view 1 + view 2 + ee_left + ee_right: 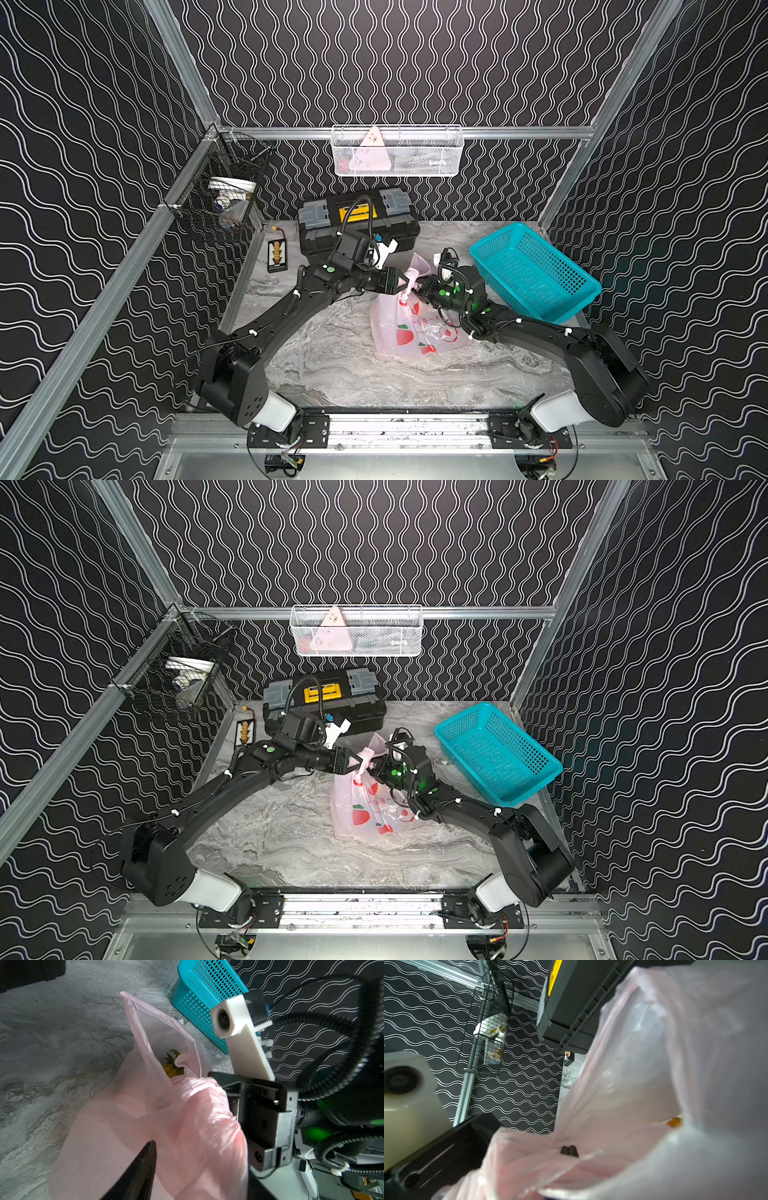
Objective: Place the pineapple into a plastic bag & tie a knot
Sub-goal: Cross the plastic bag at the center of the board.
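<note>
Dead centre of the counter: plastic bag, body slumped on the marble, red apple print facing up, neck drawn upward toward 12 o'clock. Peeking into the mouth from the left wrist view: pineapple inside, green leaves and a patch of yellow, ringed by pink film.

Right at the neck, a bunched pink twist, the knot, strung between both tools. From 9 o'clock, left tool, fingers spread in a V in both top views, pink film lying in the gap. Touching or not, cannot tell. From 3 o'clock, right tool, tips pressed together, pinching the bag's gathered film just beside the knot.

Tight quarters at 2 o'clock: teal basket just beside the right arm's wrist, outer corner out by the counter's 3 o'clock edge. Crowded at 12 too: black toolbox against the back wall, just behind the left wrist camera. At 10 o'clock, small black box with yellow markings near the left edge.

Open marble from 6 round to 9 o'clock, and a wide strip along the front edge between the two arm bases.

Off the counter: white mesh basket hanging high at 12, black wire basket hanging at 10.
</note>
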